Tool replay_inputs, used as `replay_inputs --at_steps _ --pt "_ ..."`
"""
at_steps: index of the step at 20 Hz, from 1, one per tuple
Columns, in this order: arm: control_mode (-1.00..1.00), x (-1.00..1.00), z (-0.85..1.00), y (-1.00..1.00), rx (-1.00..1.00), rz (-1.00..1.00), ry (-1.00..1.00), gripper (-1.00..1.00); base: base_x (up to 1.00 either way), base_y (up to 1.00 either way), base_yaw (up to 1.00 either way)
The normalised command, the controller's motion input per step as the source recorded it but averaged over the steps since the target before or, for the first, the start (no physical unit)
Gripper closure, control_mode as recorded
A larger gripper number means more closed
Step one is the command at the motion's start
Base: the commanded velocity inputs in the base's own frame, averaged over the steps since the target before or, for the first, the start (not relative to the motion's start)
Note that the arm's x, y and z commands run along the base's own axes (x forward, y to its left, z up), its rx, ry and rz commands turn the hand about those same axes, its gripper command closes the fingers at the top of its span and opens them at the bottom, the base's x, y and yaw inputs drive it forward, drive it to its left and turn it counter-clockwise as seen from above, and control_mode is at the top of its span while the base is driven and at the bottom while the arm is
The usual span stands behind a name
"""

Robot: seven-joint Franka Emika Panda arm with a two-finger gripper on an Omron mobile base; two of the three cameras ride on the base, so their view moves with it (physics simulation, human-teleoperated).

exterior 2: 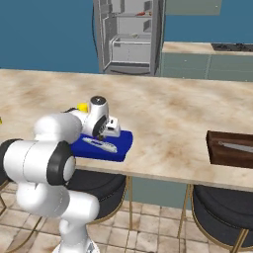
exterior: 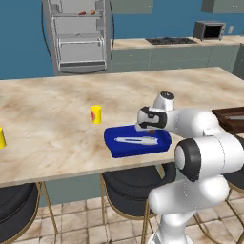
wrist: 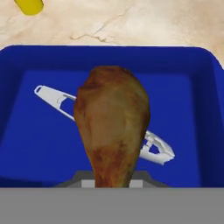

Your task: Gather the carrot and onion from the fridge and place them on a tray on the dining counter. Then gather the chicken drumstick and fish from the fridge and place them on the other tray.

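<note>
Closest to my hand camera hangs the drumstick (wrist: 111,127), its narrow end pinched in the closed gripper (wrist: 112,181), the fat end pointing down over the blue tray (wrist: 205,109). I see the white tongs (wrist: 159,148) lying flat on the tray floor beneath it, running from upper left to lower right, partly hidden by the meat.

Going left to right in the left base view: a yellow cup (exterior: 1,137) sits at the counter's left edge, a second yellow can (exterior: 96,114) stands near the tray's left side, then the tray (exterior: 119,147) with the tongs (exterior: 136,140) in it, and the gripper (exterior: 151,129) just above its right half. Well apart on the right lies the brown tray (exterior: 224,119). Behind the counter (exterior: 57,100), the fridge (exterior: 78,35) stands open with small items on an upper shelf; I cannot tell what they are.
</note>
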Motion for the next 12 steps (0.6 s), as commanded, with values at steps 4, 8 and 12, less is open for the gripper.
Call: replay_inputs --at_steps 4,8,12 --pt "-1.00 0.35 -0.33 -0.01 0.00 0.00 0.00 1.00 0.00 0.00 0.00" --pt "-1.00 0.35 -0.34 -0.01 0.00 0.00 0.00 1.00 0.00 0.00 0.00" --pt "-1.00 0.16 -0.29 0.00 -0.01 0.00 0.00 1.00 0.00 0.00 0.00"
